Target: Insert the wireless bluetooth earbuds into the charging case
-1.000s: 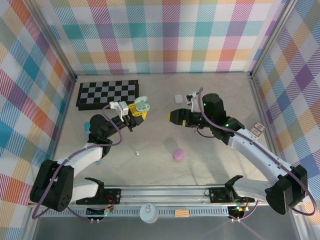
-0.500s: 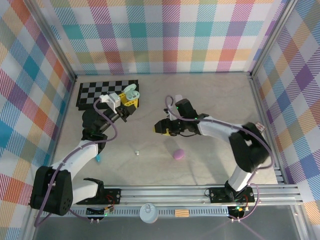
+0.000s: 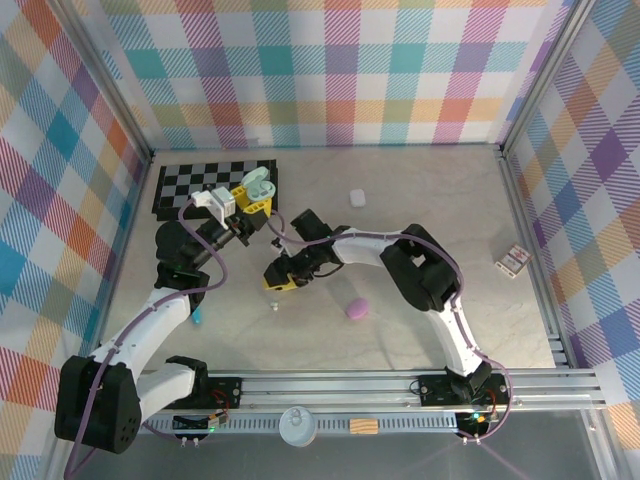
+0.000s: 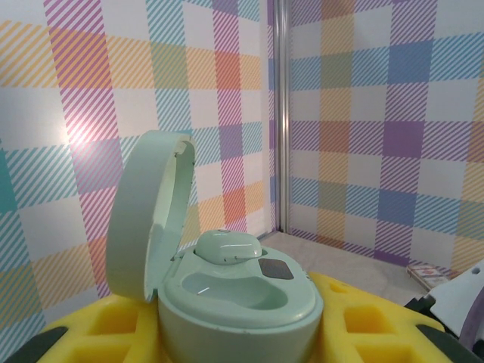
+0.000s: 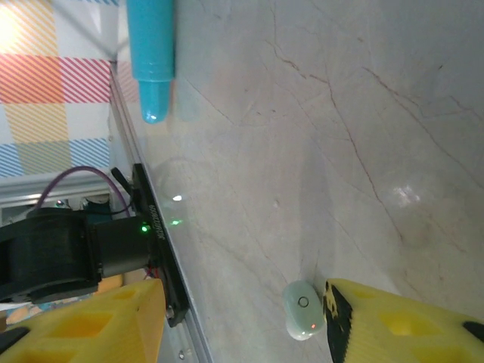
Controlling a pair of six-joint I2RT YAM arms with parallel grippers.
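Right hand (image 5: 242, 311) spread over pale earbud (image 5: 302, 319) on table (image 5: 340, 151); it sits just beside one finger, so centre before closing. Left hand (image 3: 255, 198) pinches open mint charging case (image 4: 227, 299): seated bud (image 4: 227, 246), one socket free.

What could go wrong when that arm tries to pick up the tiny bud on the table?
The earbud lies close beside one finger of the open right gripper, off-centre, so closing may flick it away. The charging case in the left gripper has one small empty slot; a tilted bud may not seat.
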